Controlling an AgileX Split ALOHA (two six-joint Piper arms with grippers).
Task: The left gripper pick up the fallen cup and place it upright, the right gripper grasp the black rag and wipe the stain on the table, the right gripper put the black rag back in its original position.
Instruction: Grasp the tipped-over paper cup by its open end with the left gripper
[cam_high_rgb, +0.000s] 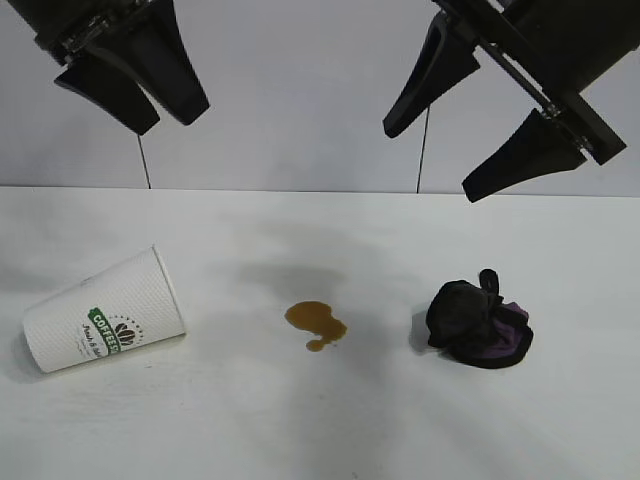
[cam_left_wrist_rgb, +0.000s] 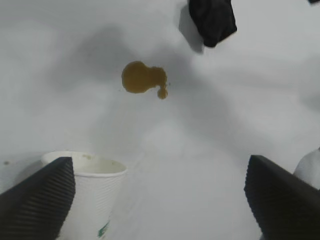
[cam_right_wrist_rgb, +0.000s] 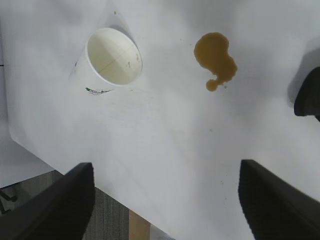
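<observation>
The white cup (cam_high_rgb: 100, 312) lies on its side at the left of the white table (cam_high_rgb: 300, 420), its mouth toward the middle; it also shows in the left wrist view (cam_left_wrist_rgb: 92, 192) and the right wrist view (cam_right_wrist_rgb: 111, 60). The amber stain (cam_high_rgb: 315, 322) sits mid-table, seen also in the left wrist view (cam_left_wrist_rgb: 142, 79) and the right wrist view (cam_right_wrist_rgb: 215, 59). The black rag (cam_high_rgb: 477, 322) with purple edging lies bunched at the right. My left gripper (cam_high_rgb: 170, 118) hangs open high above the cup. My right gripper (cam_high_rgb: 432, 160) hangs open high above the rag and stain.
A grey wall stands behind the table's far edge (cam_high_rgb: 300, 188). In the right wrist view the table's edge (cam_right_wrist_rgb: 70, 167) shows with floor beyond it.
</observation>
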